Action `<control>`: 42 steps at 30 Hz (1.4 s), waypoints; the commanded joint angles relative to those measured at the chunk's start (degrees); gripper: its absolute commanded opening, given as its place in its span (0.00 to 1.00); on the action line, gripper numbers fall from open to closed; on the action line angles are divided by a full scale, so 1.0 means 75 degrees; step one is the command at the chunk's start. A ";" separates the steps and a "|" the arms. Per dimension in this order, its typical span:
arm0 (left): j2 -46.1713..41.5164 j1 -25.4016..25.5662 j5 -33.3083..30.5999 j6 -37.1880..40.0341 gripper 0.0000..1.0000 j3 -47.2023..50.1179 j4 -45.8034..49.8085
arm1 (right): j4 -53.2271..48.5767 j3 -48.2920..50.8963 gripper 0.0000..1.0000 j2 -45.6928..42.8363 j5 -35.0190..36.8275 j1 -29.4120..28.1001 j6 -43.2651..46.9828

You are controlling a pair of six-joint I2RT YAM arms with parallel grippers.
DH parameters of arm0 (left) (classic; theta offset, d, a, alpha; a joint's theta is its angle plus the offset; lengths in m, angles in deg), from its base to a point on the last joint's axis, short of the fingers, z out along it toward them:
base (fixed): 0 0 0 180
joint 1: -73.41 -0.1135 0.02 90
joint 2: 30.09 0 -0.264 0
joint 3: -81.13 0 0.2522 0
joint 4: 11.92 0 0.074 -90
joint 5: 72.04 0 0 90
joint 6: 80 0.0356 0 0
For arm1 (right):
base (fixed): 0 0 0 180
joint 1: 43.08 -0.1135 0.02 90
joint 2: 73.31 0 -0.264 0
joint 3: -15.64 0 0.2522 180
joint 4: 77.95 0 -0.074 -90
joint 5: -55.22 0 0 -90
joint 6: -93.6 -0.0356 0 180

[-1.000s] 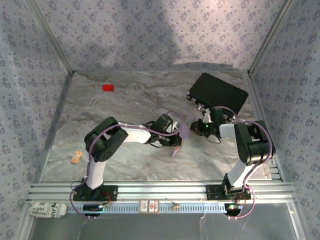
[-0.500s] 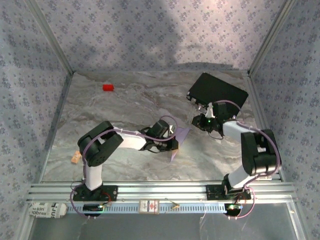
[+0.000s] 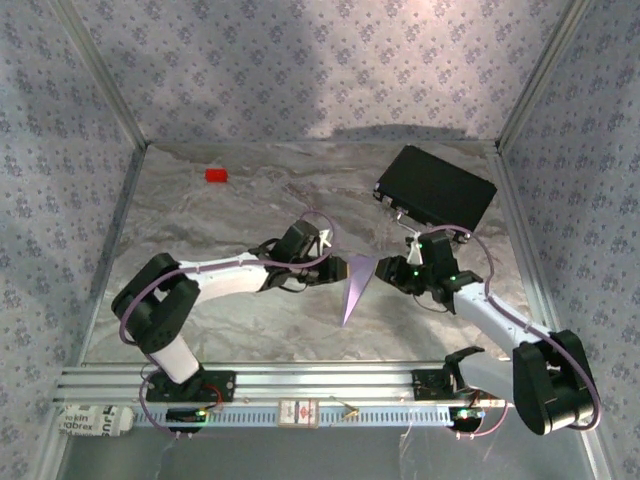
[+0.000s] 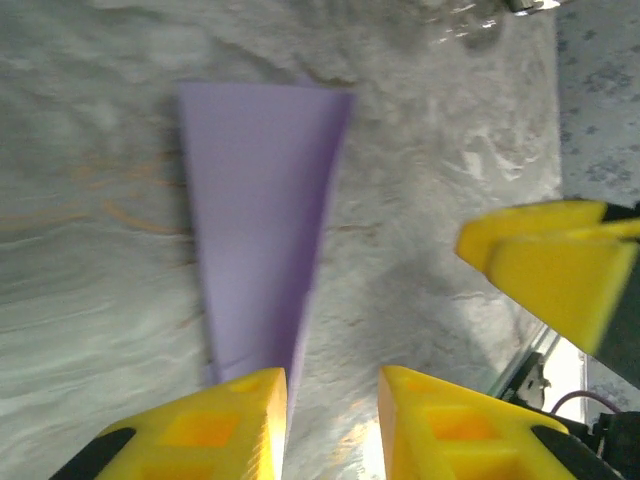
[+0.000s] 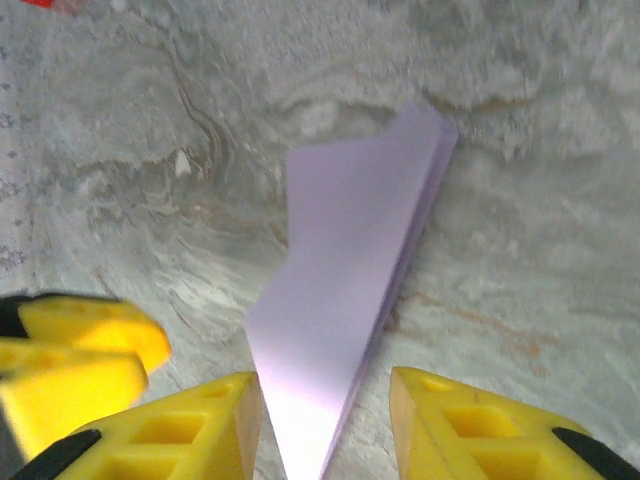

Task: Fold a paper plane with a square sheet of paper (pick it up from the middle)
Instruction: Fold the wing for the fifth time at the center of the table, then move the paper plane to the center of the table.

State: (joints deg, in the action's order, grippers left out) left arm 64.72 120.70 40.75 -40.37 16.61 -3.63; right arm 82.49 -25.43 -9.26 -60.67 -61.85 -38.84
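The paper plane (image 3: 355,290) lies on the marble table as a narrow pale lilac dart, its tip towards the near edge. My left gripper (image 3: 337,270) stands just left of its wide end and my right gripper (image 3: 386,270) just right of it, both low over the table. In the left wrist view the plane (image 4: 255,220) runs down beside the left finger of the open left gripper (image 4: 330,425), with bare table in the gap. In the right wrist view the plane (image 5: 350,300) tapers between the spread fingers of the right gripper (image 5: 325,430), clear of both.
A black rectangular case (image 3: 435,187) lies at the back right, close behind the right arm. A small red block (image 3: 216,175) sits at the back left. Patterned walls close three sides, and an aluminium rail (image 3: 320,380) runs along the near edge.
Both grippers have opened and let go of the plane, which now lies on the table between them. Both arms have stretched out higher over the table.
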 commanded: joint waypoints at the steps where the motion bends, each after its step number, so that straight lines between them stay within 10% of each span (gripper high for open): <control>1: 0.0350 -0.0162 0.0755 0.0227 0.31 0.0097 0.0312 | -0.0078 0.0137 0.40 -0.0013 -0.0102 -0.0193 -0.0485; 42: 0.2125 0.0027 0.1802 0.0093 0.26 -0.1216 0.1129 | 0.0669 -0.0096 0.16 0.2031 -0.1282 -0.0769 -0.0190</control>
State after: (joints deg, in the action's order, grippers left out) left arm 79.87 120.42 52.88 -39.98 8.26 3.82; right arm 87.69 -25.08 5.56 -68.95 -67.40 -41.59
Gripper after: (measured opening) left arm 0.257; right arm 0.156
